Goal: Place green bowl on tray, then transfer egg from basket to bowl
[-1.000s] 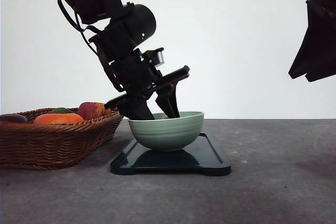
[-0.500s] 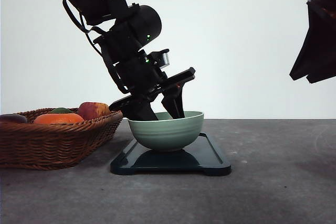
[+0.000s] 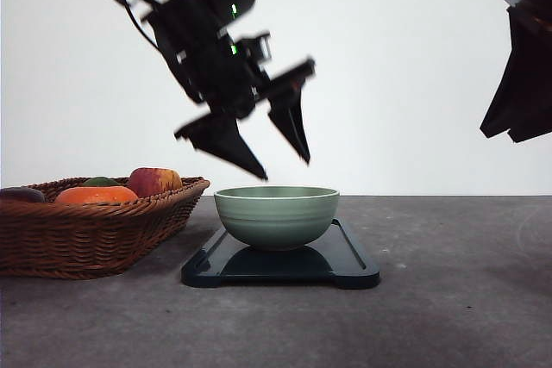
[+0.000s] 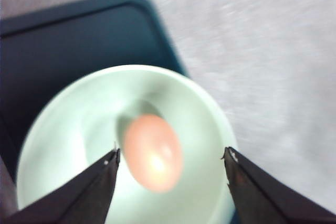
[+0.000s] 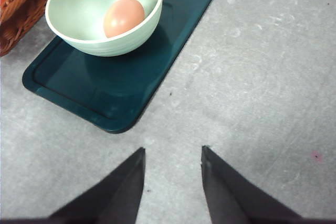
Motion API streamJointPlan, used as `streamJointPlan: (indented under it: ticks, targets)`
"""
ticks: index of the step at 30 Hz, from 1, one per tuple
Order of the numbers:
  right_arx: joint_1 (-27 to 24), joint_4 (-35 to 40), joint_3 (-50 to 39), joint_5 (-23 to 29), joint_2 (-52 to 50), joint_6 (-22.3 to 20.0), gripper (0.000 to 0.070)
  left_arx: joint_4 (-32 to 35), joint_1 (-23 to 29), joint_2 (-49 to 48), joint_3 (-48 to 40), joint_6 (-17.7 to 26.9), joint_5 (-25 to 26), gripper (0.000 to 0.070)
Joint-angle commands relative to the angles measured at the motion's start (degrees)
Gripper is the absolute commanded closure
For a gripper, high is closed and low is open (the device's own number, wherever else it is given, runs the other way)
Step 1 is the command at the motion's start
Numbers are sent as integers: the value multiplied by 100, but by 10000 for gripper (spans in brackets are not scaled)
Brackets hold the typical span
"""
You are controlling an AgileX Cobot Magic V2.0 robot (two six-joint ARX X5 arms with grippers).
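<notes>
My left gripper (image 3: 285, 165) hangs wide apart and empty above the bowl (image 3: 276, 215) on the tray (image 3: 345, 260), egg (image 5: 124, 17) inside, so I judge a careless swing could clip the rim.

Light was bright and even, the backdrop washed white. My left wrist view was motion-blurred; soft shadows lay under the tray (image 3: 345, 269).
</notes>
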Motion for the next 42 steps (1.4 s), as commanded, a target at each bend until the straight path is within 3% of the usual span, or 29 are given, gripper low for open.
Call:
streamJointPlan:
  ticks: [1, 4, 6, 10, 13, 19, 25, 35, 42]
  targets:
    - [31, 33, 20, 4, 44, 55, 491, -94, -63, -143, 118, -48, 288, 298]
    - [31, 33, 20, 4, 44, 55, 491, -494, -53, -432, 118, -27, 566, 298]
    - [31, 33, 20, 3, 44, 56, 491, -757, -47, -622, 117, -17, 455, 298]
    - [31, 30, 20, 2, 44, 57, 491, -979, -48, -1045, -7, -10, -492, 302]
    - [37, 16, 20, 3, 44, 57, 491, -713, -48, -1523, -454, 14, -1018, 310]
    - [37, 13, 20, 4, 44, 55, 492, 100, 26, -2727, -1911, 86, -1049, 310]
    - [37, 13, 20, 2, 44, 49, 491, 494, 161, -3969, -3260, 151, -1049, 310]
    - [37, 13, 20, 2, 44, 29, 491, 481, 521, -5744, -4576, 79, -1047, 311]
    - [37, 14, 20, 0, 44, 23, 491, 185, 681, -6214, -5088, -73, -1048, 314]
